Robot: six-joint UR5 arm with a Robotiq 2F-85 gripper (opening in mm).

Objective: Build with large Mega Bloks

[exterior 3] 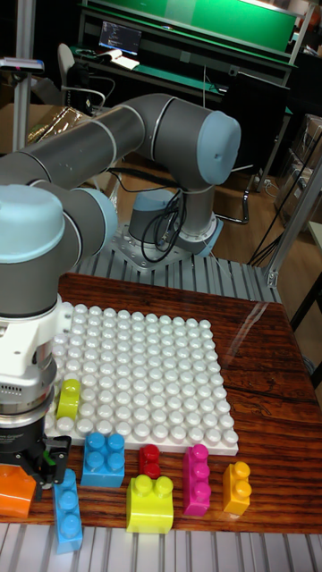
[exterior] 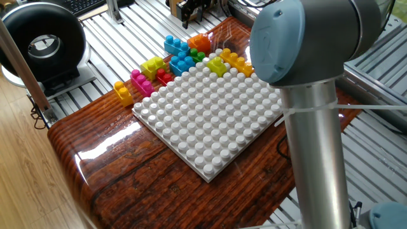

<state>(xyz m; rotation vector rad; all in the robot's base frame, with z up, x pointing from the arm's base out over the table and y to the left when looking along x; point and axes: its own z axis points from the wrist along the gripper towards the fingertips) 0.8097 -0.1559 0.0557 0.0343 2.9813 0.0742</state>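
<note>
A lime brick point(exterior: 217, 65) point(exterior 3: 69, 398) stands on the white studded baseplate point(exterior: 210, 114) point(exterior 3: 143, 366) near its edge. An orange brick point(exterior: 236, 62) sits by the plate's far corner. Loose on the table beside the plate lie two blue bricks point(exterior: 175, 44) point(exterior: 181, 62), a rounded orange brick point(exterior: 199, 42) point(exterior 3: 13, 496), a green one point(exterior: 198, 56), a yellow-lime one point(exterior: 152, 65), a red one point(exterior: 164, 76), a magenta one point(exterior: 141, 83) and a yellow-orange one point(exterior: 123, 92). My gripper point(exterior 3: 38, 465) point(exterior: 193, 13) hangs just above the rounded orange brick, apparently open and empty.
The arm's grey elbow and forearm point(exterior: 311, 76) fill the right of the fixed view and hide part of the plate. The wooden table point(exterior: 114, 165) ends in a metal slatted bench point(exterior: 76, 95). A black round device point(exterior: 41, 44) stands at the left.
</note>
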